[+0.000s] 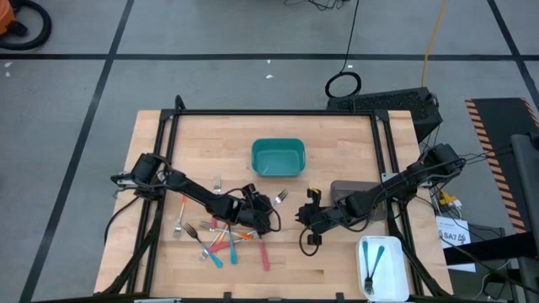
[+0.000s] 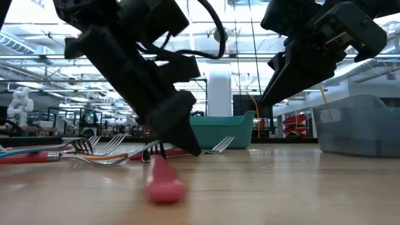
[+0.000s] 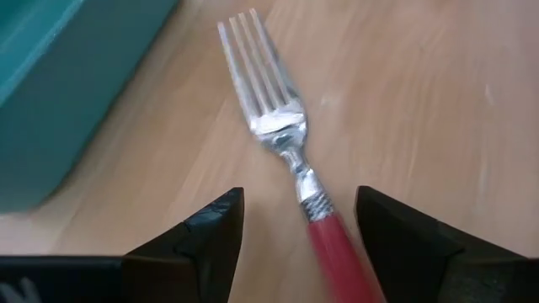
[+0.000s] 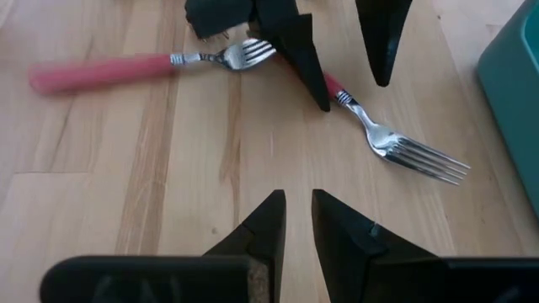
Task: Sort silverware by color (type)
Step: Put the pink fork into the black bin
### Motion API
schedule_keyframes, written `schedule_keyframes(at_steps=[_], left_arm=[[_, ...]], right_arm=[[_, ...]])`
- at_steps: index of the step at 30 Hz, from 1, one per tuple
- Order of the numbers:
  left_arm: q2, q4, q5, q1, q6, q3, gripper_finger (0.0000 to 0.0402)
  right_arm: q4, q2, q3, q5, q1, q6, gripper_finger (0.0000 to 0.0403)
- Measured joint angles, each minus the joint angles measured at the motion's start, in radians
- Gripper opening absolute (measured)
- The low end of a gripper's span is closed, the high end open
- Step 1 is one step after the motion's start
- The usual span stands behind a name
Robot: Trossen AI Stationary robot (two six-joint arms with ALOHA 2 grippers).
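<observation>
The red-handled fork (image 3: 290, 160) lies flat on the counter (image 1: 337, 261), tines toward the teal bin (image 1: 278, 157), just apart from the main pile of silverware (image 1: 215, 237) on the counter's left half. A second red-handled fork (image 4: 143, 66) lies close by. Two teal-handled pieces of cutlery already sit in the white tray (image 1: 396, 282) at the counter's near right corner.

Step in hand, as judged: pick-up of the red-handled fork by the left arm. The left end effector (image 3: 299, 231) is lowered over the fork's neck with its fingers spread wide, one on each side of the handle. No contact with the fork is visible, and nothing is held.

The next move calls for closing the fingers squarely across the slim handle, low enough to catch it against the counter, then lifting and carrying it to the container for that colour. Which container takes red cannot be told.

The right end effector (image 4: 299, 223) hovers above bare counter, near the same fork, its fingers narrowed to a slim gap and empty.
</observation>
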Motion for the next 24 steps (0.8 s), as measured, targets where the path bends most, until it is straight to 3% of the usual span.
schedule_keyframes(at_steps=[6, 17, 24], left_arm=[[0.019, 0.006, 0.022, 0.011, 0.001, 0.002, 0.0218], [0.023, 0.020, 0.071, 0.010, 0.061, 0.002, 0.0079], [0.024, 0.020, 0.072, 0.010, 0.080, 0.001, 0.0038]], right_arm=[[0.002, 0.000, 0.000, 0.002, 0.000, 0.000, 0.0054], [-0.006, 0.000, 0.000, -0.025, 0.000, -0.005, 0.0054], [-0.052, 0.000, 0.037, -0.075, 0.000, -0.003, 0.0054]])
